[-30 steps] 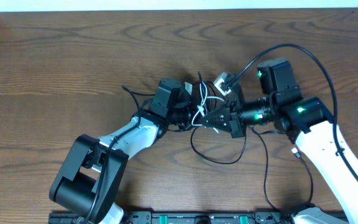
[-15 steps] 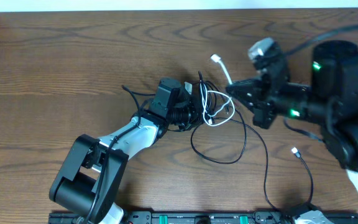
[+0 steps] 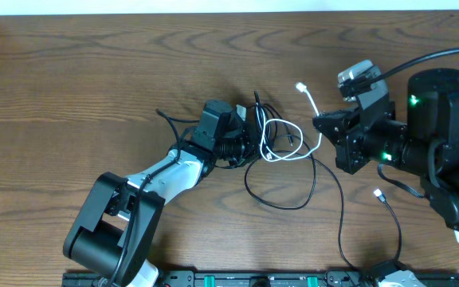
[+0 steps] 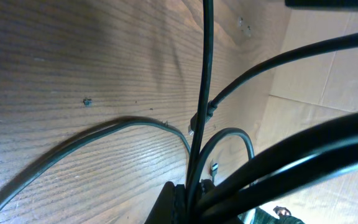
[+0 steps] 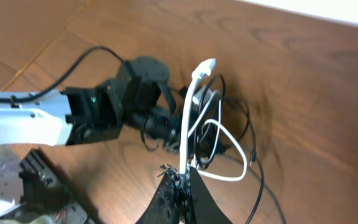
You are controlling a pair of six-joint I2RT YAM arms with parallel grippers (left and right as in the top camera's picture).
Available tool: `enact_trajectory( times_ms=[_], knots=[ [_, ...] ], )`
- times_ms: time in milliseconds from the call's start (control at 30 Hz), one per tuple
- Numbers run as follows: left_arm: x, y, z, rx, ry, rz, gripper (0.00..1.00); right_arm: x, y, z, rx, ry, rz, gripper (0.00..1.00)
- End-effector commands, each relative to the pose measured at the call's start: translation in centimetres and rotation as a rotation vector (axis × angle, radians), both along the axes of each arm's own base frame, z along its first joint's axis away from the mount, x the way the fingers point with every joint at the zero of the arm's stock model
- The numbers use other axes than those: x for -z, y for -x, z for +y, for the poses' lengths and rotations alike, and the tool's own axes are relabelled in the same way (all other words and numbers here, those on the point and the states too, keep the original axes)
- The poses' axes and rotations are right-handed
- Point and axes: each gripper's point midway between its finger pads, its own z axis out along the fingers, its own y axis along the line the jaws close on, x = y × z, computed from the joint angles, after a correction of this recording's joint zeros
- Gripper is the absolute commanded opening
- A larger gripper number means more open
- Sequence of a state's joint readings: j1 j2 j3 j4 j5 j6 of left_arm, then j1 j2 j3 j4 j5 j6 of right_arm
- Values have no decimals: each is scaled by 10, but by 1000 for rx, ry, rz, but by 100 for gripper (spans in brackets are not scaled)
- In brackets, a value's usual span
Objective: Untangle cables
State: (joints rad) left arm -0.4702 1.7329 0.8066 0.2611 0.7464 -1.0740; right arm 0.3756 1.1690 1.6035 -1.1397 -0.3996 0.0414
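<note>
Dark wood-grain table (image 3: pixel 94 80): you see black cables (image 3: pixel 293 208) lying tangled at its centre, a white cable (image 5: pixel 183 124) looped among them, and one small plug (image 3: pixel 378 193) apart at right.

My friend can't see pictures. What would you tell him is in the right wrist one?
The right gripper pinches a white cable whose plug end sticks up. The cable loops through a tangle of black cables on a wooden table, with the left arm just left of the tangle.
</note>
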Motion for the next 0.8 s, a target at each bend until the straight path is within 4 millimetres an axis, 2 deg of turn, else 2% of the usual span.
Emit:
enact_trajectory(
  times_ms=[0,400,767],
  knots=[
    [6,0,2,-7,-9,11,8,4,4,4,-15,-18,49,1],
    [6,0,2,-7,-10,11,8,37,17,17,-92,-5,256,1],
    [6,0,2,-7,-9,11,8,60,48,34,-191,58,363,1]
  ],
)
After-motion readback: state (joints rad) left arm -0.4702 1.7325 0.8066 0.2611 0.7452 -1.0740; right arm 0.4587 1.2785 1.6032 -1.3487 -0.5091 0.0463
